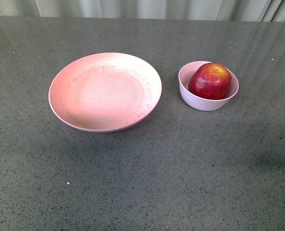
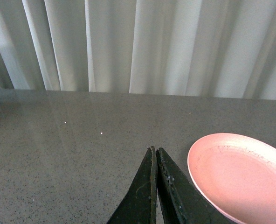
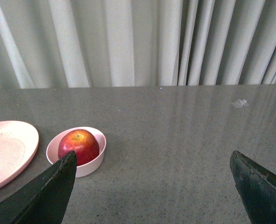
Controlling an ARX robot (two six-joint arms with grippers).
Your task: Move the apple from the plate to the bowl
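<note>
The dark-red apple (image 1: 210,81) sits inside the small pale bowl (image 1: 190,94) at the right of the table. The wide pink plate (image 1: 105,91) lies empty to the bowl's left. Neither gripper shows in the front view. In the left wrist view my left gripper (image 2: 154,150) is shut and empty, its tips beside the plate's rim (image 2: 194,170). In the right wrist view my right gripper (image 3: 153,157) is open and empty, away from the bowl (image 3: 93,165), which holds the apple (image 3: 79,145); the plate's edge (image 3: 17,163) shows beside the bowl.
The grey speckled table (image 1: 142,183) runs back to pale curtains (image 1: 142,7). A small pale scrap (image 3: 239,103) lies on the table far from the bowl in the right wrist view.
</note>
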